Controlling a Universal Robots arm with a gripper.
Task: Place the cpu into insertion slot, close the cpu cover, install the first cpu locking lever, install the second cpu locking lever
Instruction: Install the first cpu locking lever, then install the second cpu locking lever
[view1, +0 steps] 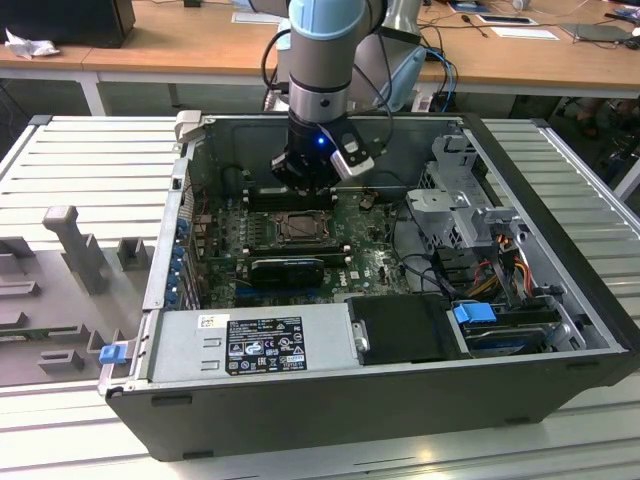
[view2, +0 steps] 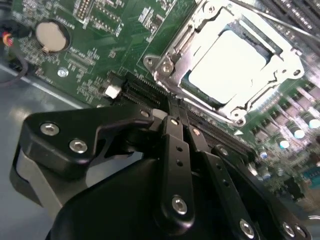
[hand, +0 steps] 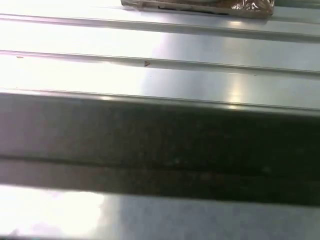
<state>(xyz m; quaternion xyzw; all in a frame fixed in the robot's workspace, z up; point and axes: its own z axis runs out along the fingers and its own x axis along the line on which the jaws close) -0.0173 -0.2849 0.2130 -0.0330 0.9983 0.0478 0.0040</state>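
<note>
The claw (view2: 175, 117) hangs low inside the open computer case (view1: 560, 345), its black fingers (view2: 172, 150) pressed together on nothing. Just ahead of their tips sits one cpu (view2: 227, 62) in the insertion slot (view1: 297, 228), the cpu cover (view2: 172, 52) framing it. One case wall stands close behind the claw.

Pale cpu (view2: 227, 62) seated in insertion slot (view1: 299, 229), cpu cover (view2: 172, 50) closed (silvery frame)
</note>
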